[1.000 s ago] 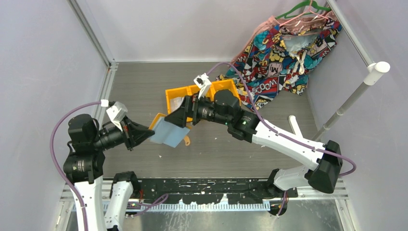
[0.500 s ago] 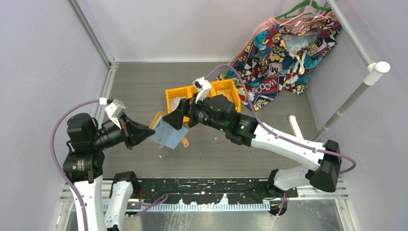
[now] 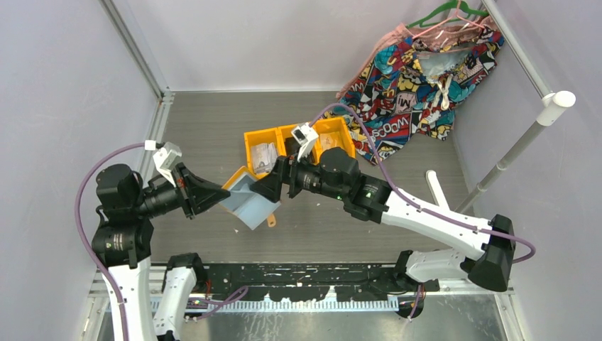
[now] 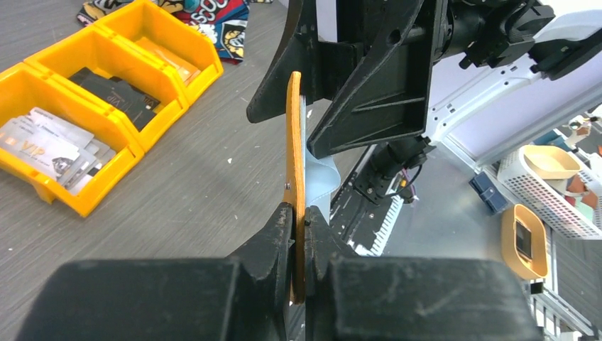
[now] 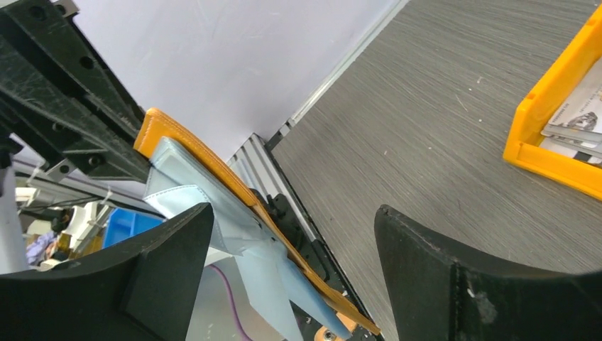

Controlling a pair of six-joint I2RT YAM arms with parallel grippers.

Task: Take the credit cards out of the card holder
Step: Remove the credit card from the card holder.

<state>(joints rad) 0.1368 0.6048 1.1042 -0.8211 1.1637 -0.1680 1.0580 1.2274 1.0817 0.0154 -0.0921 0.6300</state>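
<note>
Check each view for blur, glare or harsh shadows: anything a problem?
Top external: even light, sharp, only soft shadows. Left wrist: the left pincer fills the bottom, dark and blurred; card holder crisp. Right wrist: right pincer slightly soft, table grain sharp.

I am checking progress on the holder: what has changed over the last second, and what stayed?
The right gripper drew back off the bins toward the robot; its jaws stand open at the free edge of the holder. Nothing was newly gripped or released. The left gripper stayed shut on the holder's orange cover.
</note>
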